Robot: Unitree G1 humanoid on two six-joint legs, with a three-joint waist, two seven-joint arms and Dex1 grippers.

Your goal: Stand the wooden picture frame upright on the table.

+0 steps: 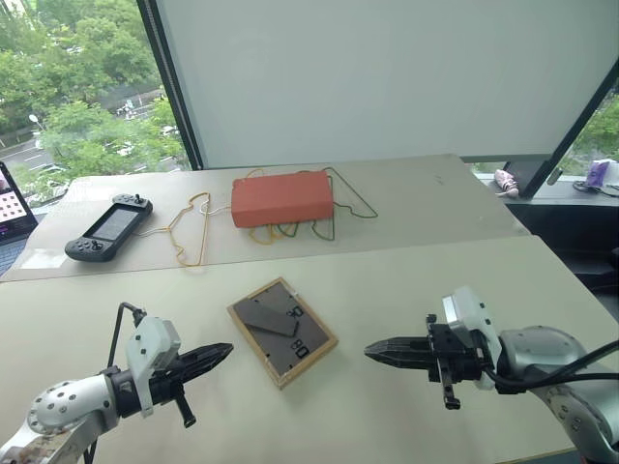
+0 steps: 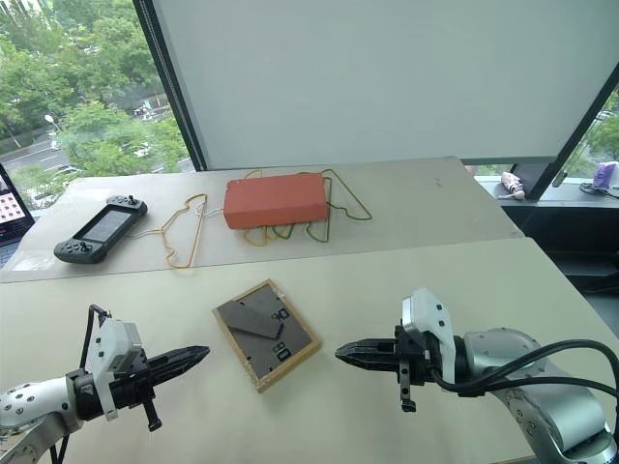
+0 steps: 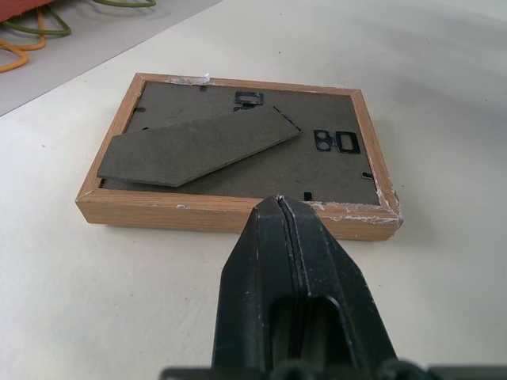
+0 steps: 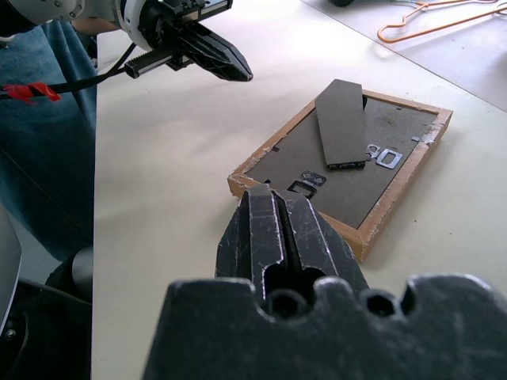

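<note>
Both hands, left hand [image 1: 224, 352] and right hand [image 1: 372, 350], hover with fingers pressed together, holding nothing. Between them the wooden picture frame [image 1: 281, 331] lies flat (back panel up) on the surface [image 1: 406, 280].

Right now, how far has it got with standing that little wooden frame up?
Nothing done yet. The wooden picture frame lies face down on the table, stand flap folded flat. The left hand and right hand flank it, shut, holding nothing. Lifting and propping it remain.
</note>
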